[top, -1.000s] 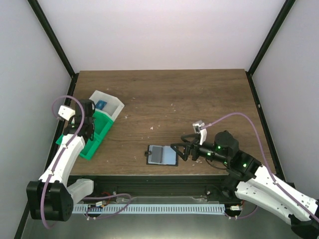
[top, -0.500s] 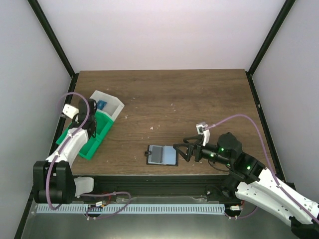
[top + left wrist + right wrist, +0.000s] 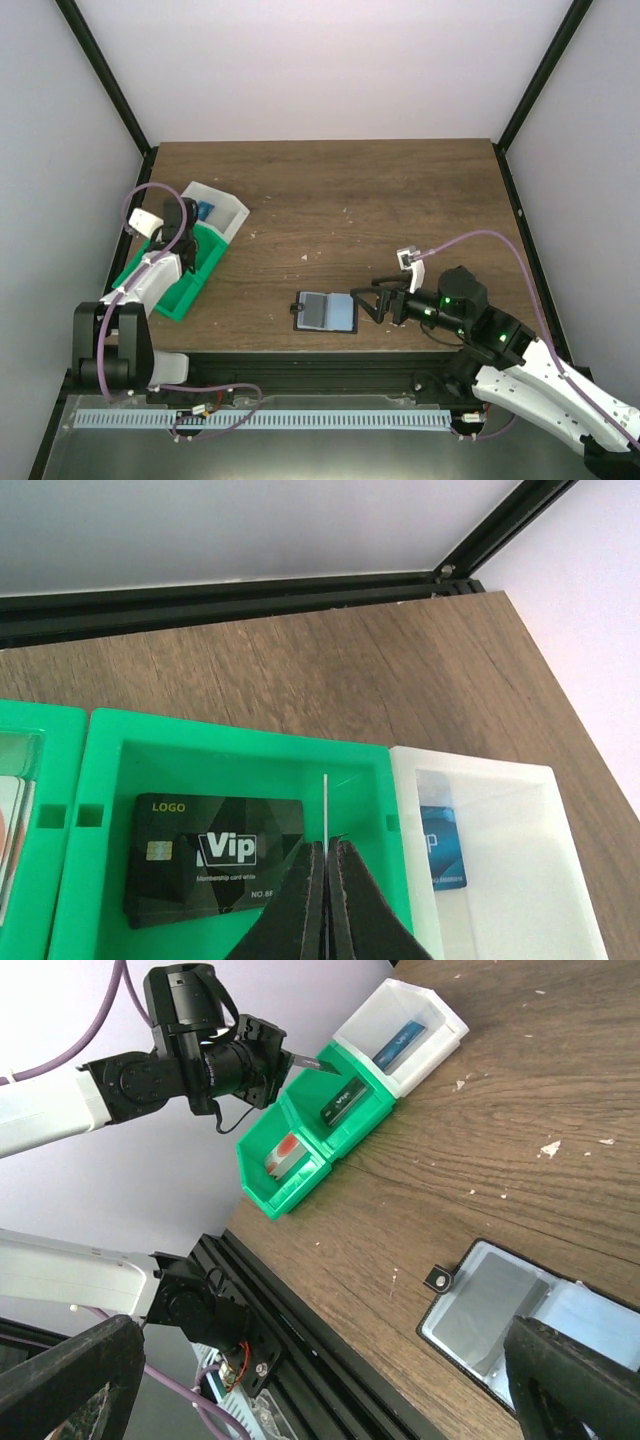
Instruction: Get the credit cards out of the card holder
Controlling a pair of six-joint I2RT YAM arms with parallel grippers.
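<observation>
Black fingers of the left gripper (image 3: 325, 852) are pressed together on a thin card (image 3: 326, 805), held edge-on above the green bin (image 3: 240, 745), where a black card (image 3: 215, 858) reads "LOGO" and "Vip". The right gripper (image 3: 365, 303) is spread wide well above the level of the card holder (image 3: 326, 311), which lies open on the desk (image 3: 400, 200).

One card holder (image 3: 326, 312), four credit cards (image 3: 215, 858), two green bins (image 3: 240, 744), one white bin (image 3: 520, 880).
</observation>
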